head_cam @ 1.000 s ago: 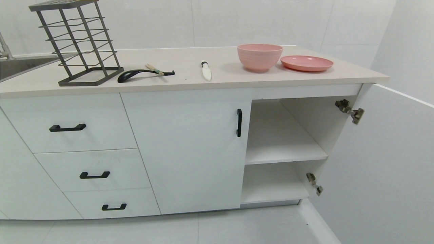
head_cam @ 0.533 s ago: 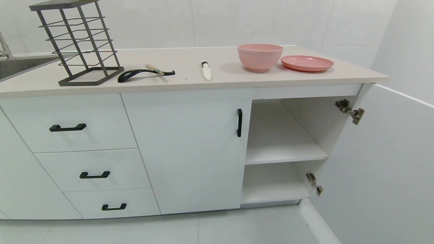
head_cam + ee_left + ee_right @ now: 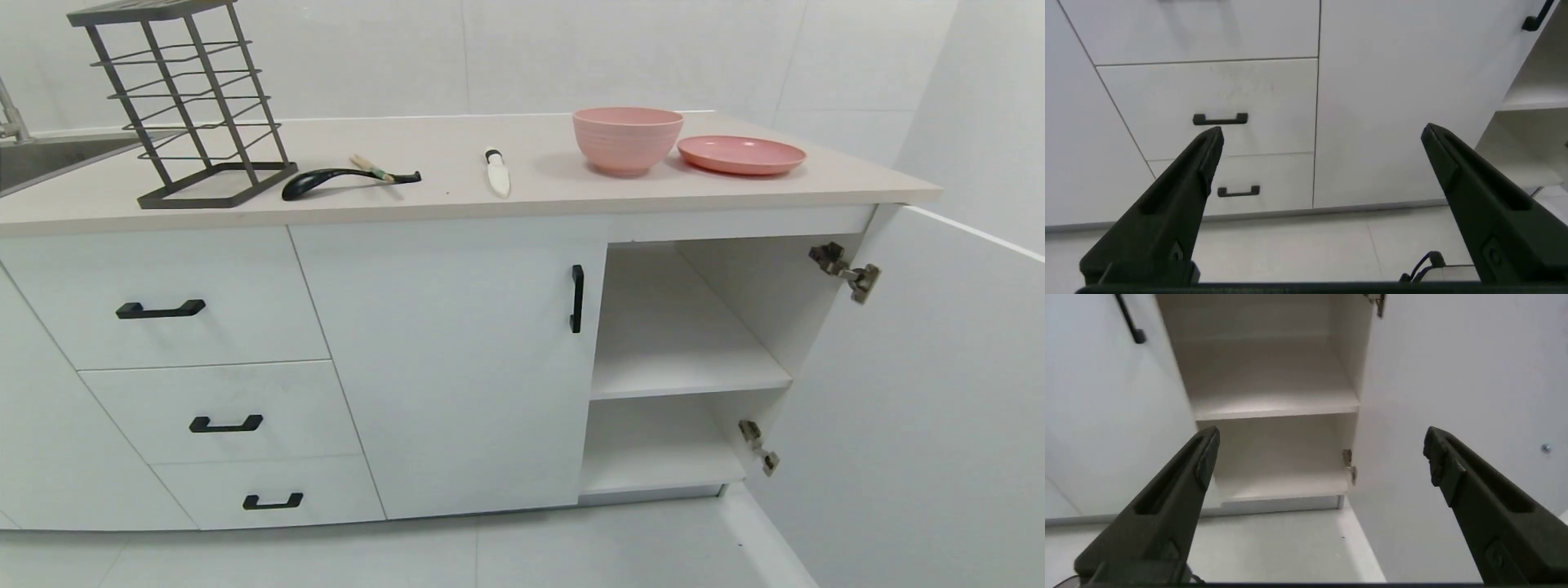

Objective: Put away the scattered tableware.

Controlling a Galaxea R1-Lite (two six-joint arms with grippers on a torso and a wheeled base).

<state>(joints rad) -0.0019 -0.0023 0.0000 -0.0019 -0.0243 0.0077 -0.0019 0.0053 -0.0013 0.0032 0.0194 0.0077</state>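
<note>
Left gripper (image 3: 1323, 135) and right gripper (image 3: 1323, 434) spread wide, low by cabinet (image 3: 449, 367). Knife (image 3: 496, 171) well apart on counter (image 3: 441, 147), lying front-to-back, pointed end toward front edge

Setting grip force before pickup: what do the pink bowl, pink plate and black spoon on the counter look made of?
Pink bowl: probably plastic or melamine; matte, even opaque colour, faint ridges below the rim. Pink plate: same matte pink, thin rim, likely the same material. Black spoon: glossy black with a highlight on the scoop; plastic or lacquered, cannot tell.
</note>
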